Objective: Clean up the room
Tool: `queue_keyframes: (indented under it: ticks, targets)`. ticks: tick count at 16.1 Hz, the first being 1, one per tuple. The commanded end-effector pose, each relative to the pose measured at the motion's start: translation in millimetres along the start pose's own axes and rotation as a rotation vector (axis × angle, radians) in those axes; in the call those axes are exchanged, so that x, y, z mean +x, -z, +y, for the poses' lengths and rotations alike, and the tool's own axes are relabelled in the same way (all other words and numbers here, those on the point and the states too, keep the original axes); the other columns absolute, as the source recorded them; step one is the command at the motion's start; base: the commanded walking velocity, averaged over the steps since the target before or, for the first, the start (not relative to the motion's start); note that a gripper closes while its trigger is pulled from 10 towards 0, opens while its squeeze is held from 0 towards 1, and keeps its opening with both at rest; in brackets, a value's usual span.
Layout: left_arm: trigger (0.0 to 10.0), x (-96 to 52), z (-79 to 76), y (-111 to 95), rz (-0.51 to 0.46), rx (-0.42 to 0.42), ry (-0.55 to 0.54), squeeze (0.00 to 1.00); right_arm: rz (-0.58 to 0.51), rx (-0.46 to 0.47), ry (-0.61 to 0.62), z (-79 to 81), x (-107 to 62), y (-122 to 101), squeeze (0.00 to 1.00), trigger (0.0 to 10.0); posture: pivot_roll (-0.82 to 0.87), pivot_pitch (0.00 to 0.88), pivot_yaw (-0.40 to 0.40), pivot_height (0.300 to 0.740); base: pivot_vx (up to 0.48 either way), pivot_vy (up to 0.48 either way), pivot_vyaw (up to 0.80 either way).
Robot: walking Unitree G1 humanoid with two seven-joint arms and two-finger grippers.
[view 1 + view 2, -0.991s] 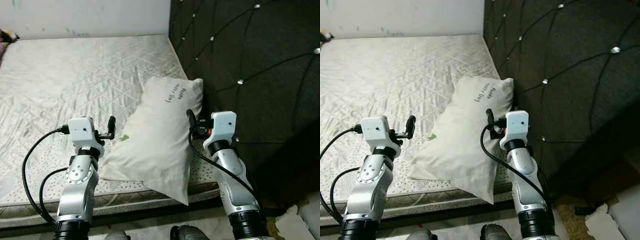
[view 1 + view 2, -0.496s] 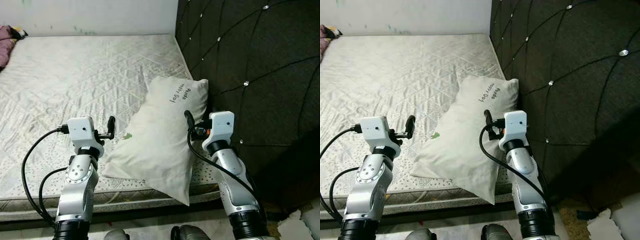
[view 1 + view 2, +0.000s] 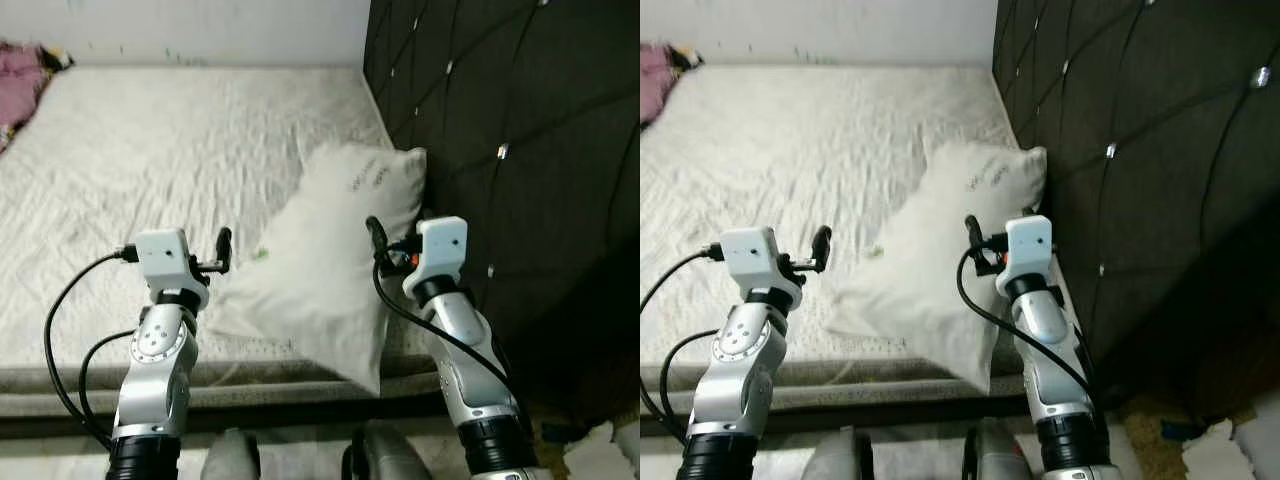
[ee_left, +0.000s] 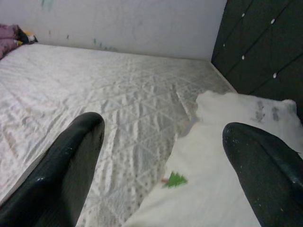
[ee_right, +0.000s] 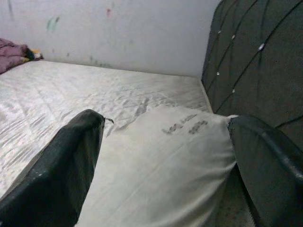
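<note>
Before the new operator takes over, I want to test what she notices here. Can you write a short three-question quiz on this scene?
1. True or false: the white pillow lies beside the dark tufted headboard.
2. What do the left gripper fingers hold? A) the pillow B) nothing C) a cable
3. Fill in: the pink cloth lies at the mattress's far ____ corner, by the robot's own sides.

Key: 1 true. 2 B; they stand open, as do those of the right gripper. 3 left.
</note>
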State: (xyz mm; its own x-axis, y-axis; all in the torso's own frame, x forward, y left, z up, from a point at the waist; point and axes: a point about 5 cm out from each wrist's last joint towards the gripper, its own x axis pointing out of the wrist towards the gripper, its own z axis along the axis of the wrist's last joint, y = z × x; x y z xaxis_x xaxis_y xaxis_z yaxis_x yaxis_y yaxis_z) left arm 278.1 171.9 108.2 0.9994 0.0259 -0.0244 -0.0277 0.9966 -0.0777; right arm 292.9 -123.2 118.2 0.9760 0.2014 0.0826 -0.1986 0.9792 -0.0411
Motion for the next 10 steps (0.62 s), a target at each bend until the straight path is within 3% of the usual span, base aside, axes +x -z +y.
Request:
queue_keyframes:
  ticks: [1, 10]
  targets:
    - [10.0, 0.3, 3.4, 0.6, 0.008, 0.001, -0.026, 0.0, -0.008, 0.002, -0.003, 0.0, 1.1, -3.4, 0.0, 10.0, 0.04, 0.016, 0.004, 0.631, 0.0, 0.0, 0.0]
    - [10.0, 0.2, 13.3, 1.3, 0.014, -0.041, -0.106, 0.0, -0.003, 0.002, -0.026, 1.2, 3.6, -3.3, 0.0, 10.0, 0.04, 0.02, -0.003, 0.631, 0.0, 0.0, 0.0]
